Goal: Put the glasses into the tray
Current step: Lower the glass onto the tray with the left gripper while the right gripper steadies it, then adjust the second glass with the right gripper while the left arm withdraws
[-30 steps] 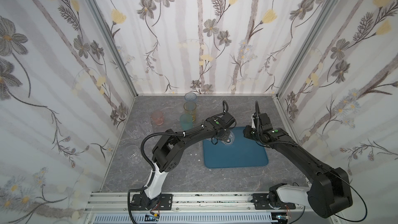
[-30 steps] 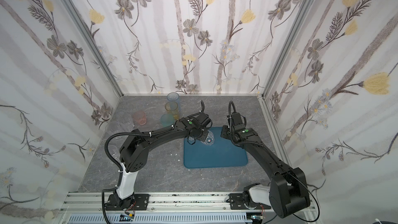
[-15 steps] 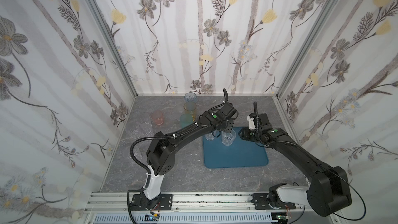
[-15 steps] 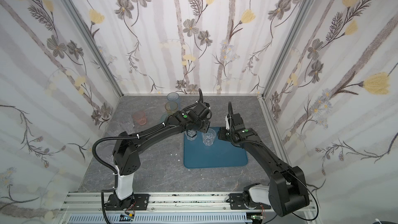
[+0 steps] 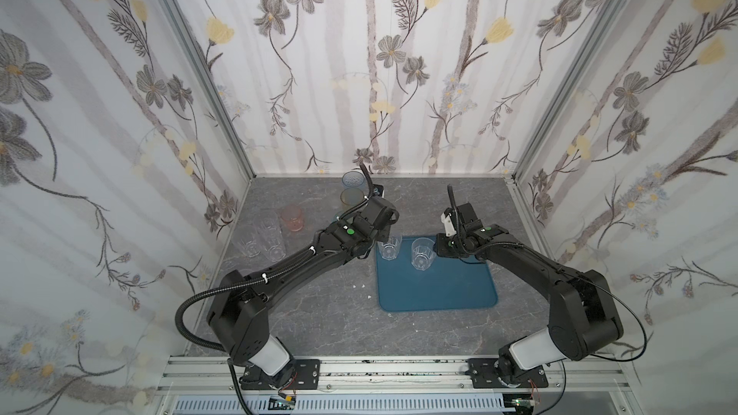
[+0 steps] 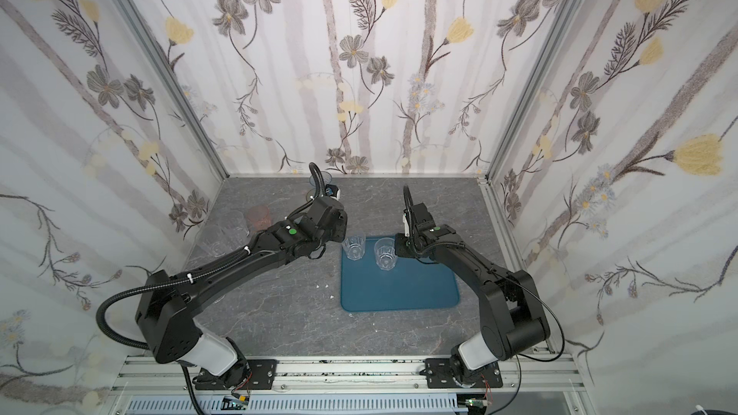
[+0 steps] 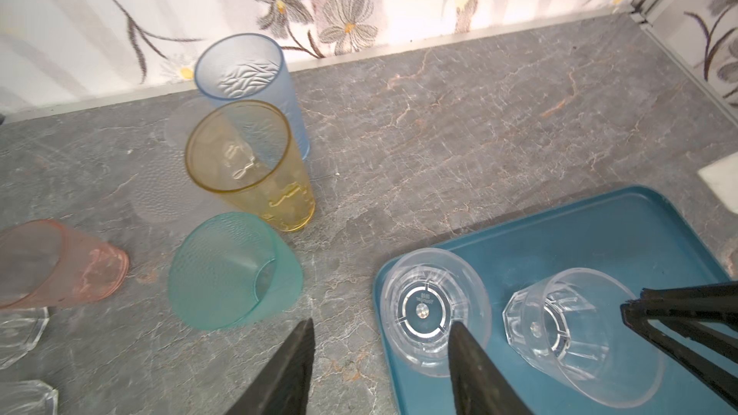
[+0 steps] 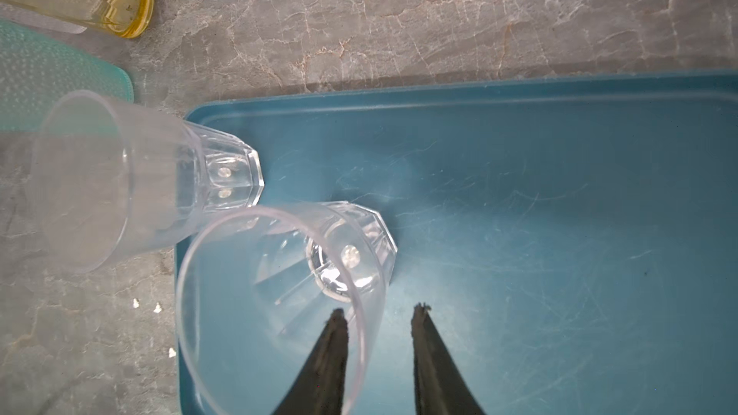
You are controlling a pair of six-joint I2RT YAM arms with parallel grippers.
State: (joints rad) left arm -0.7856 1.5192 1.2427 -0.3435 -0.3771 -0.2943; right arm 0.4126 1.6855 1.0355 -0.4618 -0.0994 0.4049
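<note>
The blue tray (image 5: 439, 289) lies on the grey tabletop, with two clear faceted glasses upright at its far left end. One glass (image 7: 433, 309) stands in the corner, the other (image 8: 279, 297) just beside it. My left gripper (image 7: 382, 327) is open and holds nothing; one of its fingers overlaps the corner glass (image 5: 389, 247). My right gripper (image 8: 377, 310) is open, with one finger inside the second glass (image 5: 422, 253) and one outside its rim wall.
On the tabletop left of the tray stand a blue glass (image 7: 247, 73), an amber glass (image 7: 247, 161), a teal glass (image 7: 231, 269) and a pink glass (image 7: 60, 265). More clear glasses (image 5: 259, 237) stand near the left wall. Flowered walls close three sides.
My left gripper has opened and drawn back to the tray's far left corner, and two clear glasses now stand uncovered there. The right jaws have narrowed around the second glass's rim.
</note>
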